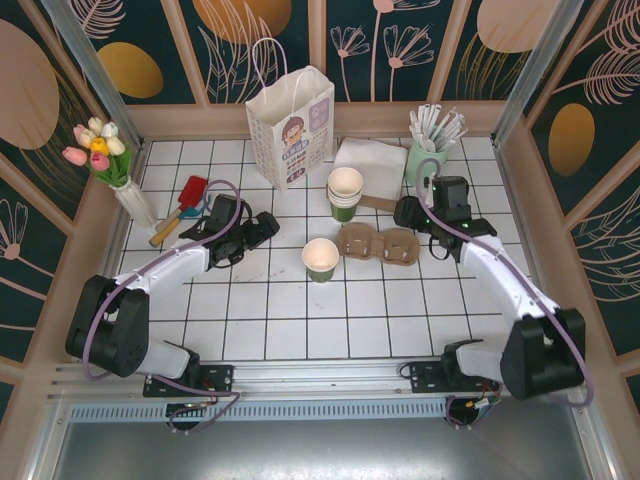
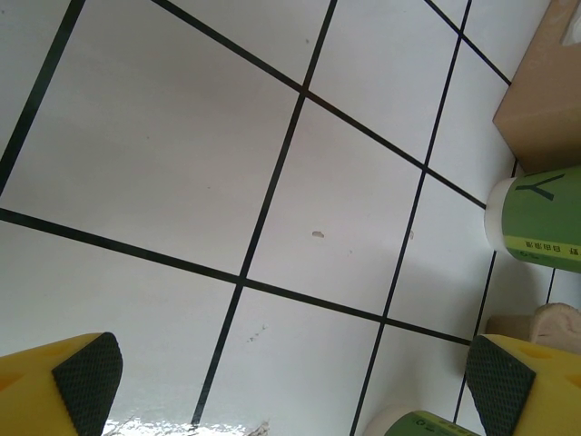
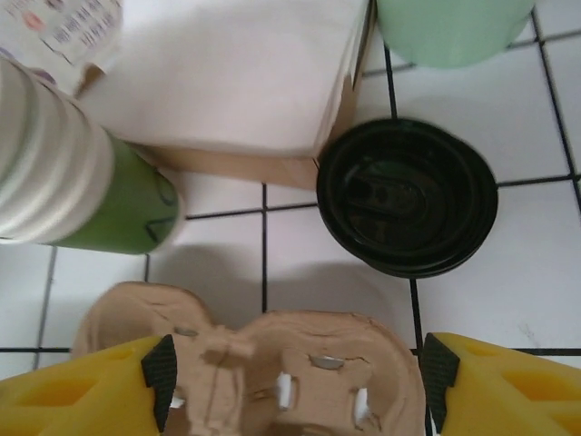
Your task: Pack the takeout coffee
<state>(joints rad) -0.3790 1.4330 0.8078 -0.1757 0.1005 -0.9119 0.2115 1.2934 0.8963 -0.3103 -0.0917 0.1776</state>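
White tile with dark grout covers the table (image 1: 300,330), boxed in by a wooden kerb and floral panels. Bare tile runs along the near rows between the two arms.

On our left, the left gripper (image 2: 290,391) hangs over bare tile with its jaws spread to their widest, holding and touching nothing.

The takeout coffee (image 1: 320,258) stands upright and uncovered near the table's middle, between the grippers and apart from both. Just right of it lies the cardboard cup carrier (image 1: 377,243).

The right gripper (image 3: 295,381) stands with jaws spread wide, both pads well above the table. They do not touch the carrier.

Beyond it lies the black lid (image 3: 407,198), flat on the tile. A stack of cups (image 1: 345,193) stands behind the carrier, then napkins (image 1: 368,158) and the straw pot (image 1: 428,160).

Farthest back, the white paper bag (image 1: 290,125) shows a cartoon face on a purple label. Its print is too small to read.

A green cup side (image 2: 536,218) bears a dark Y-shaped mark. We cannot tell which cup it is.
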